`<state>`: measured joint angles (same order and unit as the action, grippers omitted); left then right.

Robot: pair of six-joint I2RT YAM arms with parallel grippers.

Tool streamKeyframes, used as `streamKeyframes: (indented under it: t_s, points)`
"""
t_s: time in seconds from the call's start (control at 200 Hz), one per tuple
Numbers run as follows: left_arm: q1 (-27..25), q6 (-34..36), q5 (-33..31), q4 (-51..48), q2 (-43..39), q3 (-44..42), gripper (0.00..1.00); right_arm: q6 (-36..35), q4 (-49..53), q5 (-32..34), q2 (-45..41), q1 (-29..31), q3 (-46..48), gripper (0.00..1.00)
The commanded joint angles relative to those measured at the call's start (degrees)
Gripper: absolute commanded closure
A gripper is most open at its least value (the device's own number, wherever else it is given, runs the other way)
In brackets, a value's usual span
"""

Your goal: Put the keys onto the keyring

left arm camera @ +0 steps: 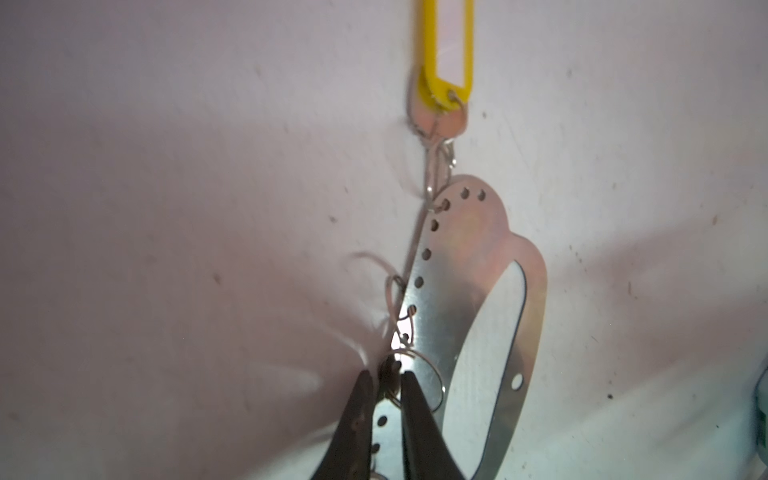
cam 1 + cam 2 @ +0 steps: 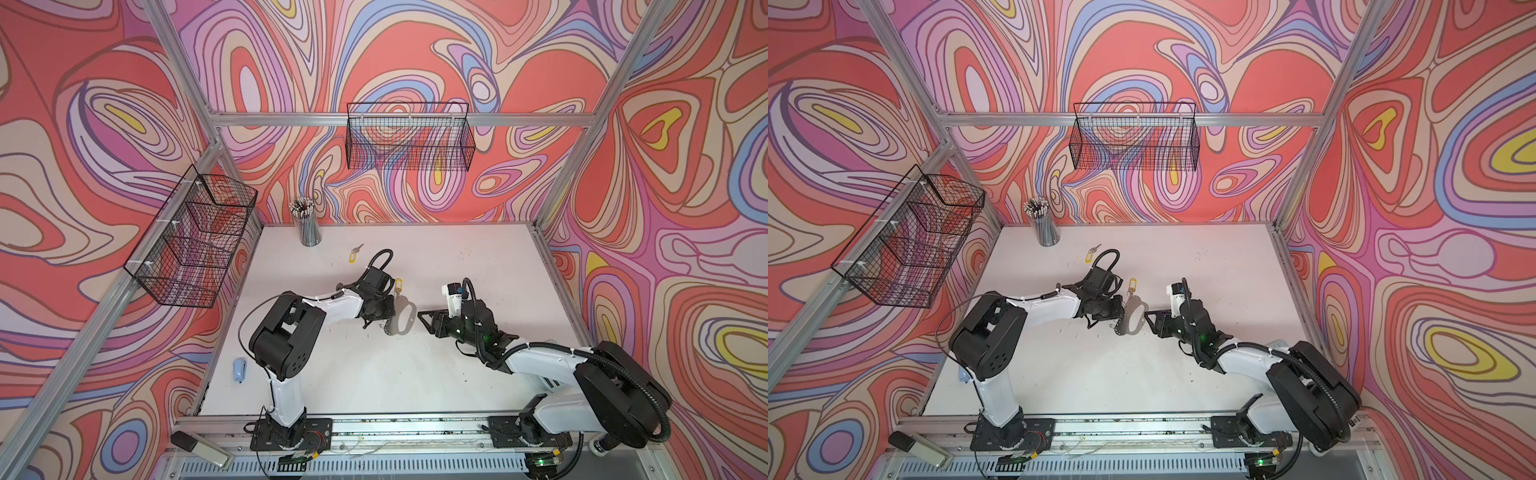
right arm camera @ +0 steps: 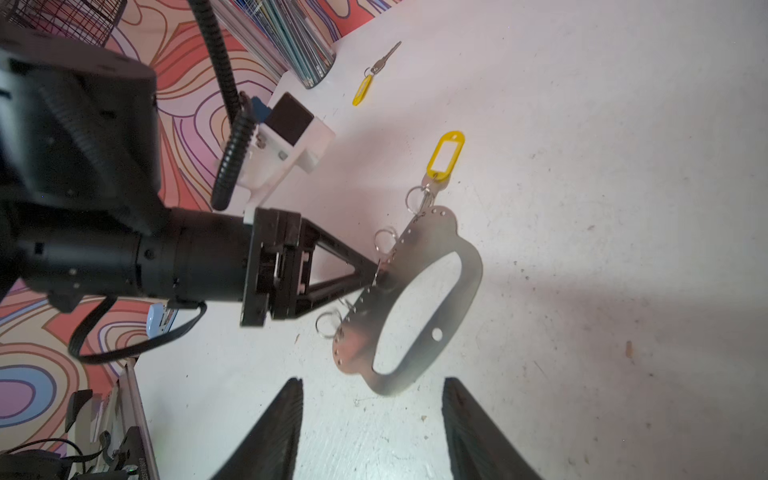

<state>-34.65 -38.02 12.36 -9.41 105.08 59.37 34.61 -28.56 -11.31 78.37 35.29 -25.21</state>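
Silvery metal sits pinched in the left hand [image 1: 384, 380]. Its two dark fingers are drawn almost together on the holed edge of the keyring [image 1: 457, 257], about midway along the row of small holes. A wire ring [image 1: 419, 374] lies right beside the fingertips. Other wire rings hang from the same edge on either side of the grip. I cannot tell whether the plate lies flat on the white surface [image 3: 602, 208] or is tipped up a little.

Past the fingertips, at the plate's far end, a thin wire loop runs from an end hole to one key [image 1: 436, 120]. Its yellow tag [image 1: 446, 41] lies stretched out farther from the hand.

The right hand [image 3: 372, 380] faces the left hand from the keyring's other side. It is about half open and holds nothing. The keyring's near end lies just ahead of its fingertips, apart from both.

The other key [image 3: 384, 62] and its own yellow tag lie loose on the surface, well beyond both hands, near a clear cup of pencils [image 2: 307, 228].
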Motion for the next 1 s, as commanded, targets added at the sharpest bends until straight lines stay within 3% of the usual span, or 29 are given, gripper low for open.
streamKeyframes:
  t_s: [0.0,0.115,0.225,0.471,0.666,0.756,0.841,0.992]
  points:
    - [-3.6,-5.2,-1.3,-1.0,-2.4,-2.0,0.83,-0.4,1.5,1.1,-1.2,0.2,0.3,0.43]
    - [-4.5,-6.2,-3.1,-1.5,-5.7,-3.2,0.80,-1.2,3.0,1.1,-1.4,0.2,-0.3,0.43]
    - [-4.3,-3.6,-8.9,-4.2,-11.4,-3.8,0.77,-3.8,6.8,1.1,-1.4,0.2,-2.2,0.43]
    - [-0.3,1.9,-17.5,-7.4,-25.8,-7.3,0.44,-15.5,20.5,1.5,2.3,1.6,-12.6,0.48]
    - [4.4,4.1,-17.3,-6.3,-36.0,-12.2,0.43,-24.9,36.2,3.9,11.1,5.0,-26.7,0.56]
    - [4.8,5.5,-17.0,-6.1,-39.8,-14.2,0.42,-28.3,43.0,5.6,15.7,6.2,-33.2,0.57]
    - [4.9,6.1,-17.2,-4.1,-42.3,-15.4,0.42,-31.3,49.9,7.2,20.8,7.5,-39.6,0.65]
    - [4.8,5.8,-16.7,-2.8,-44.1,-17.2,0.43,-34.0,54.2,10.2,26.1,9.4,-44.4,0.71]
